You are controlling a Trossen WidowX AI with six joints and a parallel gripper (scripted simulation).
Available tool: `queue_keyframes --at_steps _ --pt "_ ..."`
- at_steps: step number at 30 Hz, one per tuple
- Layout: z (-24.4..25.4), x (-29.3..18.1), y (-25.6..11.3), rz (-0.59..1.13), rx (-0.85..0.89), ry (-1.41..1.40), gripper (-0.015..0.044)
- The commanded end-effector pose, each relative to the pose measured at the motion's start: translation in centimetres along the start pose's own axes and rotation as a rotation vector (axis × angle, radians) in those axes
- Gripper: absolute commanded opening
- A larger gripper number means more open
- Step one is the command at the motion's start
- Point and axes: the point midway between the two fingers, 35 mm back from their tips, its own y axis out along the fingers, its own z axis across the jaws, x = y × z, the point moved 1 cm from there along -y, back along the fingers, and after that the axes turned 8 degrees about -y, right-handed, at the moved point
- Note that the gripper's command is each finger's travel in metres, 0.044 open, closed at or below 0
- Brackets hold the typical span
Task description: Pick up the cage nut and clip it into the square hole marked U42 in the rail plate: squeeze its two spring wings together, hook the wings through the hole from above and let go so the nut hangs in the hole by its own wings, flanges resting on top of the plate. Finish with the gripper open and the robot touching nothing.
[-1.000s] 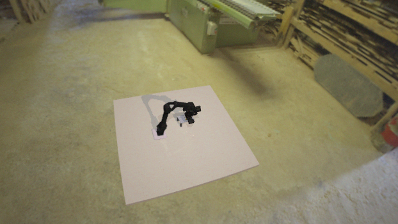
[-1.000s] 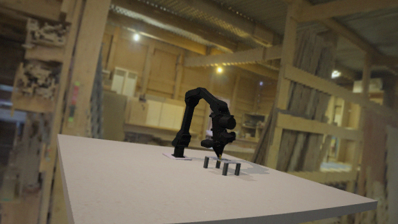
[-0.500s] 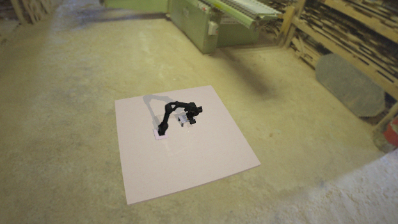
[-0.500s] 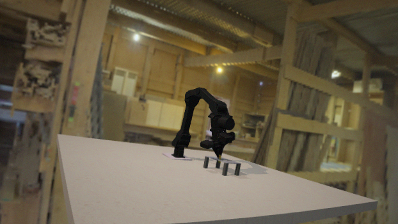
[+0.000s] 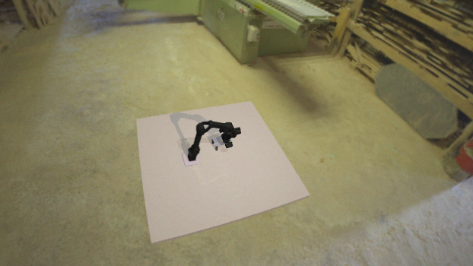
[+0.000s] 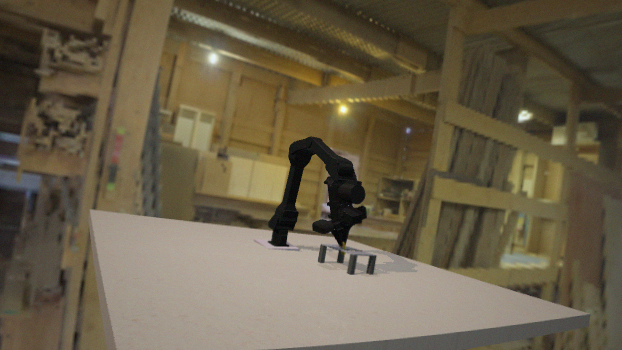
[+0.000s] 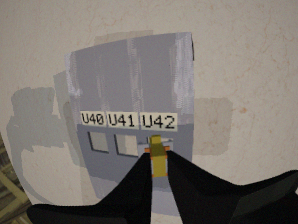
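Yellow-and-orange cage nut (image 7: 159,164).

"What sort of place are we seeing?"
"A woodworking workshop: racks (image 5: 418,42) (image 6: 500,200) are holding rough boards, and a green machine (image 5: 232,34) is standing on the bare floor (image 5: 95,83)."
"And overhead?"
"Timber beams (image 6: 360,95) are spanning the room."

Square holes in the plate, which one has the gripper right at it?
The hole under the U42 label: the gripper holds the yellow nut there, while the U40 and U41 holes show nothing in them.
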Motion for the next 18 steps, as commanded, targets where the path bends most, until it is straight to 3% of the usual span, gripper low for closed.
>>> queue_keyframes --at_steps 1,18 --pt "0.00 0.00 0.03 -0.002 0.016 -0.003 0.0026" --pt "-0.19 -0.06 0.05 -0.005 0.039 -0.004 0.0026"
